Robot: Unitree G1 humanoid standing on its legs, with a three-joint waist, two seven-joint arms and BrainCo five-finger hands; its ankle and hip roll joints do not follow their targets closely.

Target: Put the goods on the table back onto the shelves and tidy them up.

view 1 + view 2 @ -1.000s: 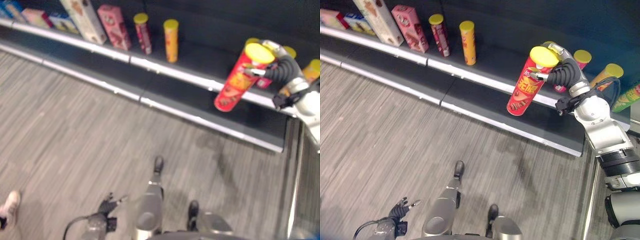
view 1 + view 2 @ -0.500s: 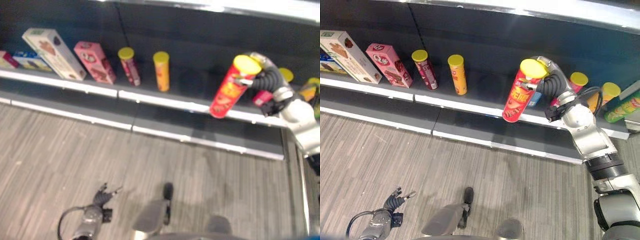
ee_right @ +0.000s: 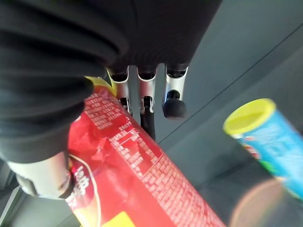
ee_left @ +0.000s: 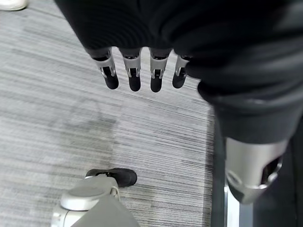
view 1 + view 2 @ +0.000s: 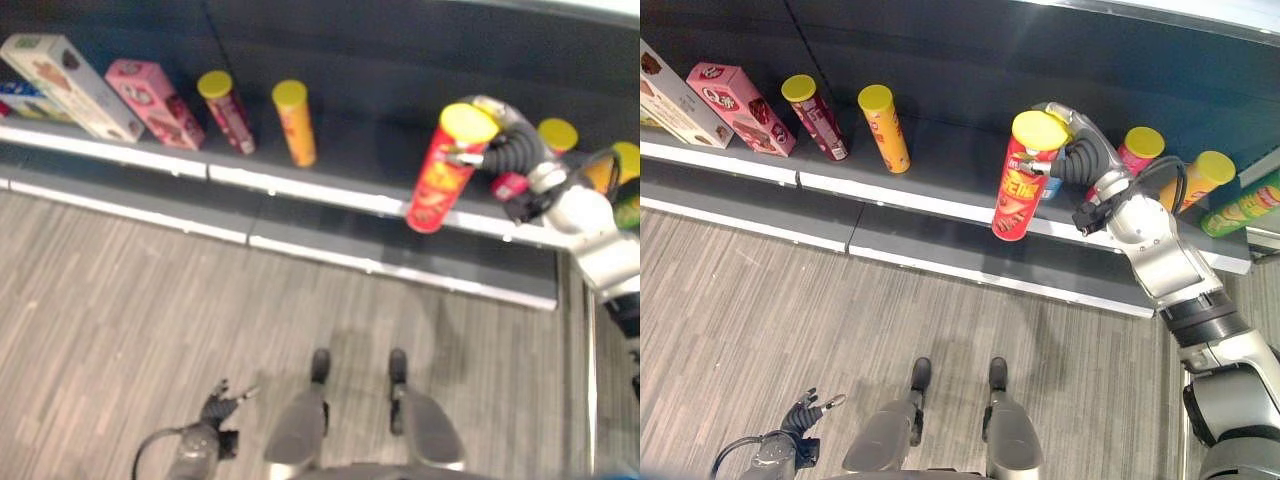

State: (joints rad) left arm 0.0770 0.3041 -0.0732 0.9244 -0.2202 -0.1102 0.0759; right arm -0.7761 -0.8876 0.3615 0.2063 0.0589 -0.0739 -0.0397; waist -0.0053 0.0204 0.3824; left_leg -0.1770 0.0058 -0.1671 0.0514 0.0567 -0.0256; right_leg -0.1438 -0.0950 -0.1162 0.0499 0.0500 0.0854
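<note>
Here right hand (image 5: 1072, 160) grips tilted red can (image 5: 1020, 188).

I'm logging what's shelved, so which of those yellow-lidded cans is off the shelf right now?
The big red can, gripped in the right hand and tilted at the shelf edge; the other cans stand on the shelf.

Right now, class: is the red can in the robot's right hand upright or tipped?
Tipped. The red can leans, yellow lid above and bottom angled toward the shelf edge, held off the shelf by the right hand.
</note>
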